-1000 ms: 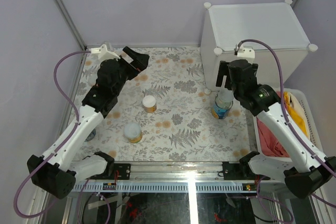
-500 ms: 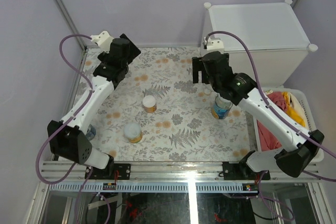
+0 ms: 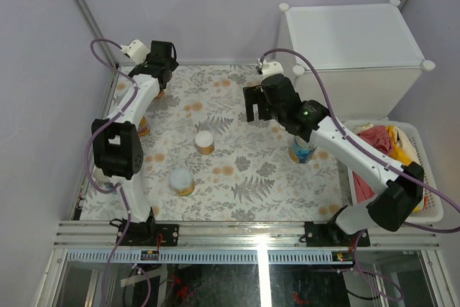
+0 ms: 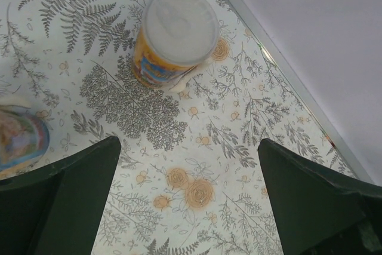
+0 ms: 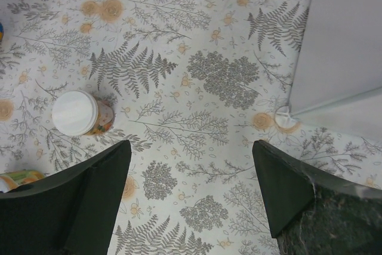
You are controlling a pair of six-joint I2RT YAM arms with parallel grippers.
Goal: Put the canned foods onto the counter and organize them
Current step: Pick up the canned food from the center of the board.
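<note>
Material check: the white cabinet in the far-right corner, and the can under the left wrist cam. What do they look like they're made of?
The white cabinet is likely plastic: flat, matte, smooth panels joined by round corner knobs. The can has a frosted, slightly translucent lid, probably plastic. Its wall is glossy with orange-and-blue print; whether that is metal or card cannot be told.

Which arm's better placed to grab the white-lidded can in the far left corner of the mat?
Left, probably. The left gripper is open over that corner, with the white-lidded can just ahead of it. The right gripper, also open, hovers near the counter, well away from that can.
</note>
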